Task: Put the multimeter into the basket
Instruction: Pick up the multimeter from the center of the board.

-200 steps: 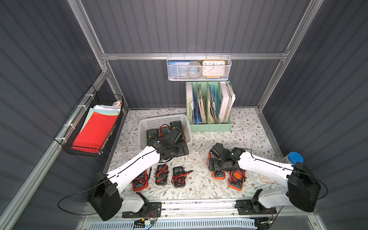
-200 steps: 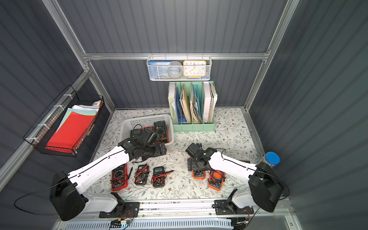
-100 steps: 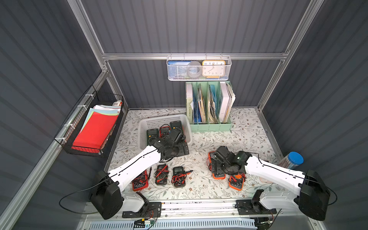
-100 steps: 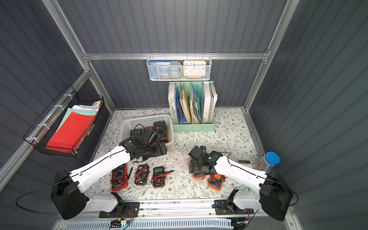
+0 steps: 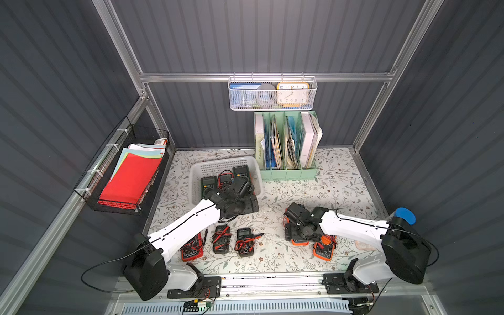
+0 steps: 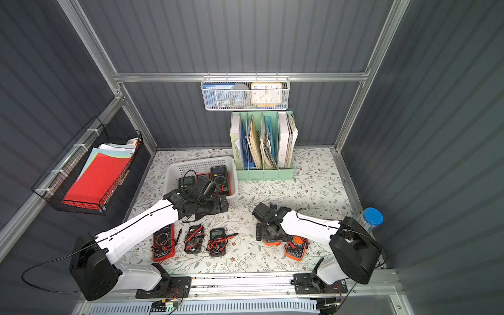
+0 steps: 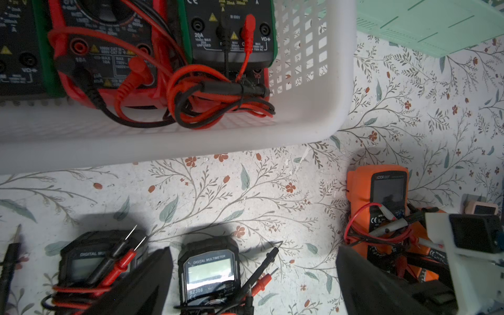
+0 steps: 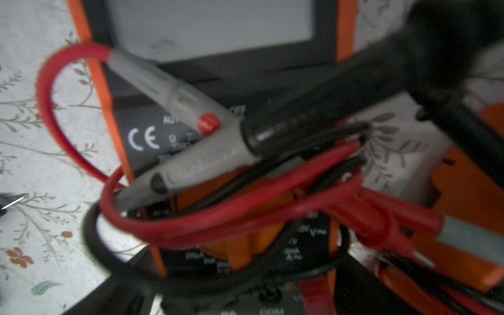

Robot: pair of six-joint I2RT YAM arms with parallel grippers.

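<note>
Right claw [image 5: 295,234] was low over the orange meter [image 5: 300,242], jaws spread wide on either side of its case; nothing was pinched, and whether a pad touched the case I could not tell; the wrist view was blurred. That meter lay flat on the floral table [image 5: 313,191], well apart from the basket [image 5: 194,177]; red and black leads [image 8: 218,218] were coiled across its face, grey probes lying over them; a second orange meter [image 5: 324,249] lay just beside it, toward the right arm's base.

Over on the other side, left claw [image 5: 244,204] hung at the basket's near rim, jaws spread just as wide and empty; its wrist view showed both fingers [image 7: 147,283] far apart and meters on the table below.

Basket sat toward the back on the left, beside the mint file rack [image 5: 286,169]; inside lay a green meter [image 5: 208,185], a red meter [image 5: 225,178] and a taller green meter [image 5: 241,172], their leads bundled at the near wall.

Front row, near the left arm: a near red meter [image 5: 191,250] partly under the arm; a black meter [image 5: 221,241]; an SZ308 meter [image 5: 244,242], one probe pointing toward the right claw.
</note>
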